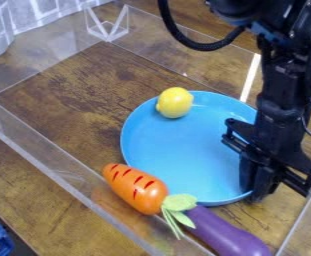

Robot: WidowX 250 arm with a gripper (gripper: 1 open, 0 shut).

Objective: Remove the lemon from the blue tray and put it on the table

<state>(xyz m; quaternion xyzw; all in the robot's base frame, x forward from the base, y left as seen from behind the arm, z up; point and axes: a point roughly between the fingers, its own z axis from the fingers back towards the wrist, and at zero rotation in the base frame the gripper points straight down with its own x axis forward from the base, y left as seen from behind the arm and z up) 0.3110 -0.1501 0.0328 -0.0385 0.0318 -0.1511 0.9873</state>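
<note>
The lemon point(175, 101) is small, round and yellow, and rests inside the blue tray point(185, 150) near its far rim. The tray is a large round sky-blue plate lying on the dark wooden table point(78, 90). My black gripper point(262, 188) points down at the tray's right front rim, far from the lemon. Its fingers are shut and touch the rim. Whether they pinch the rim I cannot tell.
An orange carrot point(135, 187) lies against the tray's front left edge, with a purple eggplant point(222, 232) just right of it at the front. Clear acrylic walls point(38, 150) border the table. A clear plastic stand point(107, 20) sits at the back.
</note>
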